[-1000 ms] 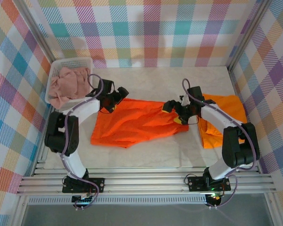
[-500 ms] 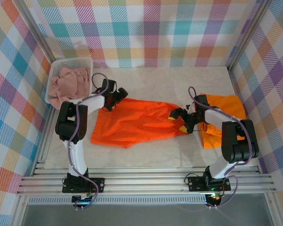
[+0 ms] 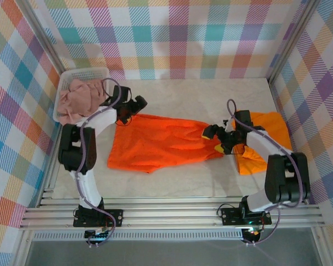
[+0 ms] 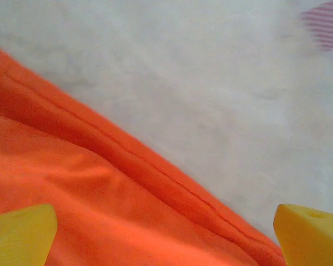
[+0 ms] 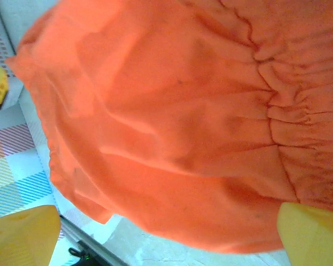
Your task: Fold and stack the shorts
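Orange cloth covers the middle of the pale table. It is one pair of orange shorts, spread out flat with a few wrinkles. A second orange pair lies at the right side, and a pink pair sits bunched in the white basket at the back left corner. The left gripper is at the back left corner of the spread pair and the right gripper is at its right end. Both are wide open and hold nothing. I think the job now is to grab this pair by its two ends for a fold. To do it well, each gripper should go low and pinch right at the edge, taking both layers and not just the top one. Both should close before either lifts. Then they should lift together, so the cloth does not twist, and lay edge on edge. In the left wrist view the yellow fingertips stand wide apart over the hem. Some things are hard to tell. I cannot tell if the fingers touch the cloth or hang just above it. The right arm hides part of the second orange pair, so I cannot tell if it is folded. The pink pair is a lump with no clear shape.
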